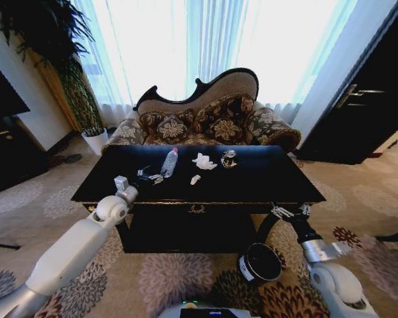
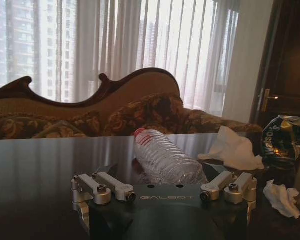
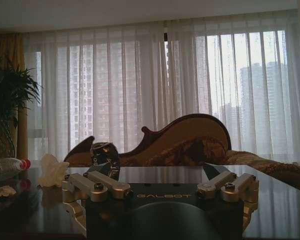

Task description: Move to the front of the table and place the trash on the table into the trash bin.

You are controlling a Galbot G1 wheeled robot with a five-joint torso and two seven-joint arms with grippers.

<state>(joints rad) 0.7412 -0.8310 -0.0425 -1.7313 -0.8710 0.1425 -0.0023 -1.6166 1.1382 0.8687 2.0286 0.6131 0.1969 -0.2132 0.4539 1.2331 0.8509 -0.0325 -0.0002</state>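
Note:
On the glossy black table (image 1: pixel 265 175) lie a large white paper wad (image 1: pixel 203 161), a small wad (image 1: pixel 195 179) and a crushed dark-and-silver can (image 1: pixel 229 159). A clear plastic bottle (image 1: pixel 169 162) with a red cap lies left of them. My left gripper (image 1: pixel 150 176) hovers open over the table, and the bottle (image 2: pixel 165 160) lies just ahead of its spread fingers. The wad (image 2: pixel 232 150), the can (image 2: pixel 284 140) and the small wad (image 2: pixel 282 197) sit off to one side. My right gripper (image 1: pixel 290 211) is open at the table's front right edge. The black trash bin (image 1: pixel 260 263) stands on the carpet below it.
A patterned sofa (image 1: pixel 205 119) stands right behind the table, with bright curtained windows beyond. A potted plant (image 1: pixel 79 93) is at the back left and a dark door (image 1: pixel 371 99) at the right. Patterned carpet surrounds the table.

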